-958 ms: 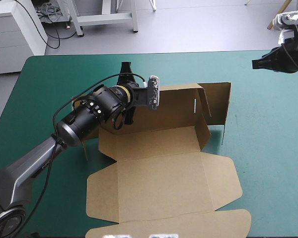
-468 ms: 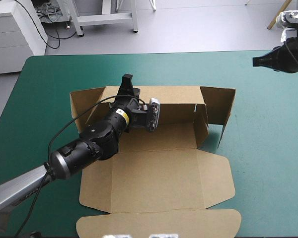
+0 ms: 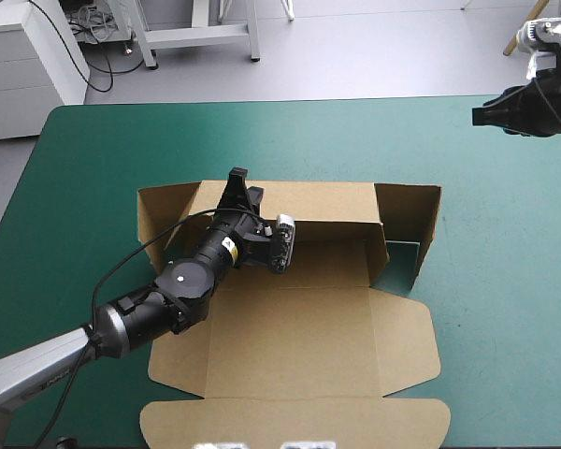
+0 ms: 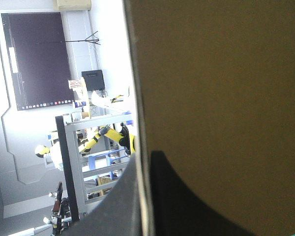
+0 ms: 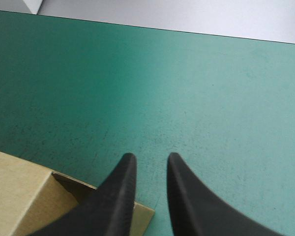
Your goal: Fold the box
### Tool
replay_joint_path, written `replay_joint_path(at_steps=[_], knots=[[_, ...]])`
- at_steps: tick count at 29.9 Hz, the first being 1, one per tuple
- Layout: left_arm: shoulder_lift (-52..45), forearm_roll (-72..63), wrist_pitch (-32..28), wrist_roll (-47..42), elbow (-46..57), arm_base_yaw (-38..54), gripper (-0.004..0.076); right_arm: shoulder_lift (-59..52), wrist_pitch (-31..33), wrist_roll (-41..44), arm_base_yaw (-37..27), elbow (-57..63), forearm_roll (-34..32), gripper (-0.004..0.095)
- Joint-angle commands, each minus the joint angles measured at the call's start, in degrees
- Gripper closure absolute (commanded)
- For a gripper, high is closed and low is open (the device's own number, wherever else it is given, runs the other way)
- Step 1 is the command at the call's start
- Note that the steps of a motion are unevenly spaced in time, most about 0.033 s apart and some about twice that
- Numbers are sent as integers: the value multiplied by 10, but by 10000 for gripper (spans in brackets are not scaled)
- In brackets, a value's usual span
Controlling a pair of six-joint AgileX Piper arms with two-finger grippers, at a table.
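From the high view, the box (image 3: pixel 299 346) is a cut sheet of flat, matte brown board lying at the middle of the counter (image 3: pixel 93 150), whose cover is smooth and teal-green; its long back wall stands upright with a flap angled forward at each end, while the base, rounded side flaps and lid lie flat toward the near edge; the left gripper (image 3: pixel 236 192) sits on the top edge of that back wall; the right gripper (image 3: pixel 486 115) hangs well apart, over the counter's far right corner.

In the left wrist view, the black fingers (image 4: pixel 187 196) are all but closed, pinching the wall's thin edge between them.

In the right wrist view, the curved, fin-shaped fingers (image 5: pixel 187 196) stand a narrow gap apart, holding nothing; a corner of the box lies beneath them.
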Motion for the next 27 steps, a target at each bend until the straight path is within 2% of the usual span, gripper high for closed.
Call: replay_joint_path(at_steps=[1,4,7,15,27], knots=[[-18,12,-3,-9,-8,-5,734,-20,-25,-18,-3,-17,51,382],[-17,12,-3,-15,-8,-4,734,-20,-25,-18,-3,-17,71,195],[-10,12,-3,-17,-8,-4,734,-20,-25,-18,-3,-17,79,121],[13,55,-3,-27,-8,-4,734,-5,-33,-31,16,-17,83,121],[16,61,1,-66,-8,-4,734,118,-73,-31,77,-18,51,121]])
